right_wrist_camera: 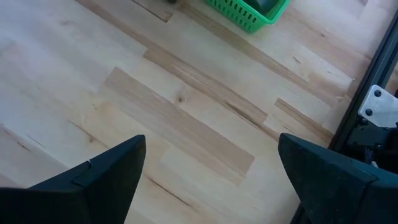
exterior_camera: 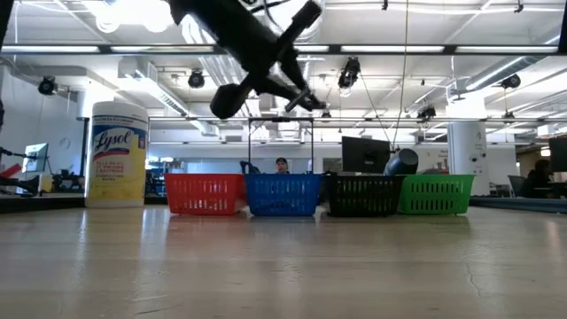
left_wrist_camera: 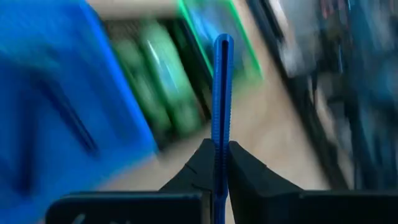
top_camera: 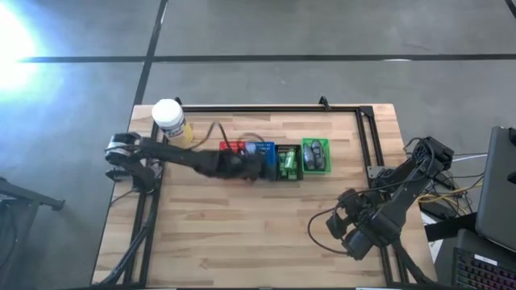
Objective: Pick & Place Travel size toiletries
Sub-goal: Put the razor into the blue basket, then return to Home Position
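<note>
My left gripper (left_wrist_camera: 221, 155) is shut on a thin dark-blue razor (left_wrist_camera: 222, 93); in the high view it hovers over the red basket (top_camera: 231, 148) and blue basket (top_camera: 260, 151). Bright green packets (top_camera: 289, 163) lie in the black basket (top_camera: 288, 159), and dark grey items (top_camera: 316, 155) lie in the green basket (top_camera: 315, 155). The low view shows the left arm (exterior_camera: 257, 53) high above the basket row. My right gripper (right_wrist_camera: 211, 177) is open over bare wood near the table's right edge, held well above the table there. My left gripper pinches the dark-blue razor at one end (left_wrist_camera: 219, 163) between its two fingers (left_wrist_camera: 245, 171). The razor runs along the fingers and juts straight out past the tips, lifted clear of the table and baskets.
A big yellow jar with a white lid (top_camera: 170, 121) stands at the far left corner. The black frame rail (top_camera: 266, 107) runs along the far edge. Bare wood (top_camera: 242, 225) fills the near half of the table. A person (exterior_camera: 281, 166) sits in the room beyond the baskets.
</note>
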`<state>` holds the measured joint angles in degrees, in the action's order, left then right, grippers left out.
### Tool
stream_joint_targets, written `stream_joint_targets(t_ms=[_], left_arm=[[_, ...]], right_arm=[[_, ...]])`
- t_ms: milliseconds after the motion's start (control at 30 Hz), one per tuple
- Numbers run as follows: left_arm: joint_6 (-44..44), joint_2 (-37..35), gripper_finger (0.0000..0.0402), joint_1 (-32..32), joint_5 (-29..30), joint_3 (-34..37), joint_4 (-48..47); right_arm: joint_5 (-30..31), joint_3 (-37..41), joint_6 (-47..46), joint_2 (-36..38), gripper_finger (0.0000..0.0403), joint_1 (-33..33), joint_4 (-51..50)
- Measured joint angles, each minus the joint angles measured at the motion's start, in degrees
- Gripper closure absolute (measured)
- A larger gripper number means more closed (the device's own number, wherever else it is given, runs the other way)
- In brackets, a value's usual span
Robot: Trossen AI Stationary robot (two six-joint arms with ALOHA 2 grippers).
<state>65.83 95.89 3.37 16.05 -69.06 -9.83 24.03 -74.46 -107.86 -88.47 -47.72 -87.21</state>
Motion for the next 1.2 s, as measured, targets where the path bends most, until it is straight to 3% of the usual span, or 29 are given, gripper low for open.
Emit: stream_joint_targets(t_ms=[100, 233, 400, 633, 833, 967, 1067, 1200], left_arm=[[4.64, -0.56, 0.0377, -4.43, 3.78, 0.41, -0.24], [5.50, 0.98, 0.0372, -9.02, 0.75, 1.46, -1.43], [6.40, 2.89, 0.0361, -10.18, -0.37, 1.92, -3.79], [6.37, 3.96, 0.0288, -10.16, 2.98, 1.97, -4.21], [4.75, 2.26, 0.0240, -9.96, 1.45, 1.92, -4.39], [-6.31, -2.38, 0.0236, -6.59, 0.20, 1.05, -1.57], [-18.91, -7.73, 0.0239, -2.34, -1.00, 0.69, 1.91], [-32.93, -15.25, 0.0239, 2.85, -2.37, 0.83, -0.86]], right_arm=[[0.11, 0.00, -0.12, 0.00, 0.0039, 0.00, -0.08], [0.13, 0.00, -0.12, 0.00, 0.0039, 0.00, -0.08], [0.12, 0.00, -0.15, 0.00, 0.0039, 0.00, -0.05], [0.07, 0.00, -0.15, 0.00, 0.0039, 0.00, 0.18], [-0.36, -0.01, -0.23, 0.30, 0.0039, 0.00, 0.25], [2.06, -2.21, 1.55, 2.81, 0.0039, -0.10, 0.13], [7.17, -5.52, 10.68, 6.48, 0.0041, -0.39, 1.17], [10.56, -10.00, 22.35, 12.18, 0.0055, -0.07, 0.66]])
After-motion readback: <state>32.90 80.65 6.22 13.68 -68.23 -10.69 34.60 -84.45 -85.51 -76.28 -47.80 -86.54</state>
